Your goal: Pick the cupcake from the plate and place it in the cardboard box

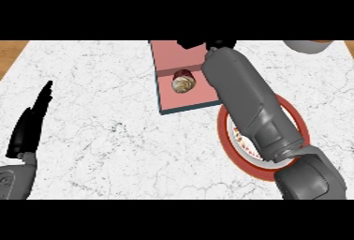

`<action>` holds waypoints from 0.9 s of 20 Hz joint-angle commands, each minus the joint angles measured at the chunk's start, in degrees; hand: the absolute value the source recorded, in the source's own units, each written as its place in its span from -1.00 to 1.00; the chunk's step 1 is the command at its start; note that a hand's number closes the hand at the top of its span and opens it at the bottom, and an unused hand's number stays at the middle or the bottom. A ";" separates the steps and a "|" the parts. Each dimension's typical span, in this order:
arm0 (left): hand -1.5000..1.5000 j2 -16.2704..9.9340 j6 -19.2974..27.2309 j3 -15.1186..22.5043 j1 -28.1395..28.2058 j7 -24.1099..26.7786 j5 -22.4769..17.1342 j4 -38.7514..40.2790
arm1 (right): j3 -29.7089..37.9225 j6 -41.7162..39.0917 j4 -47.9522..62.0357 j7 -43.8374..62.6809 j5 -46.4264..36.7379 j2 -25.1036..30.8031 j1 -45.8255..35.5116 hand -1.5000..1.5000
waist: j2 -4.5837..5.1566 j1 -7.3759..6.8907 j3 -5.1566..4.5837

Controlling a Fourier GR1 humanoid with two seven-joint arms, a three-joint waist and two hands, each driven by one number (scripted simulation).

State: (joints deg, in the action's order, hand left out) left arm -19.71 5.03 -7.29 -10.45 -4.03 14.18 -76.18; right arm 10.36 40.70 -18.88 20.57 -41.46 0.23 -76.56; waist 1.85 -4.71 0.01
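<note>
White marble counter, veined with thin grey lines, fills most of the head view, and a strip of warm wood shows at its far left corner. On it, toward the far side, lies a shallow cardboard box with a flat pinkish floor and a thin grey-blue rim. The cupcake sits inside the box near its middle, a small round thing with a pale swirled top and a dark red wrapper edge. Just beside the box, nearer the robot, is a round plate with a broad red rim and a white centre bearing a small red pattern. The smooth grey right forearm crosses over the plate and the box's right edge. The right hand is a black shape at the far end of the box; whether its fingers are spread or curled cannot be told. The left hand shows at the view's left edge, black fingers straight and together, pointing up, holding nothing. A grey rounded object is cut off at the top right.
</note>
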 commanded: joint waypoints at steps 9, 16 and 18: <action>0.00 0.47 0.88 -1.24 3.61 -1.22 0.24 -2.38 | 8.29 4.08 -10.02 -17.24 11.94 0.66 7.27 -1.00 | -1.65 3.63 0.03; 0.00 -2.15 -2.13 -4.84 9.59 -1.22 -2.81 -6.30 | 5.41 -2.11 -25.18 -12.56 12.79 5.10 20.21 -1.00 | -2.64 5.70 0.02; 0.00 -2.51 -1.36 -5.12 6.81 -0.97 -1.74 -2.88 | 3.46 -6.36 -30.88 -8.33 11.78 7.78 22.75 -1.00 | -2.74 6.68 -0.03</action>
State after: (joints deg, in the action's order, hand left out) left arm -21.08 4.44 -11.14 -3.80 -4.30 12.94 -79.07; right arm 15.93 38.58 -41.43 8.43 -29.29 5.35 -59.73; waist -0.53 0.86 0.01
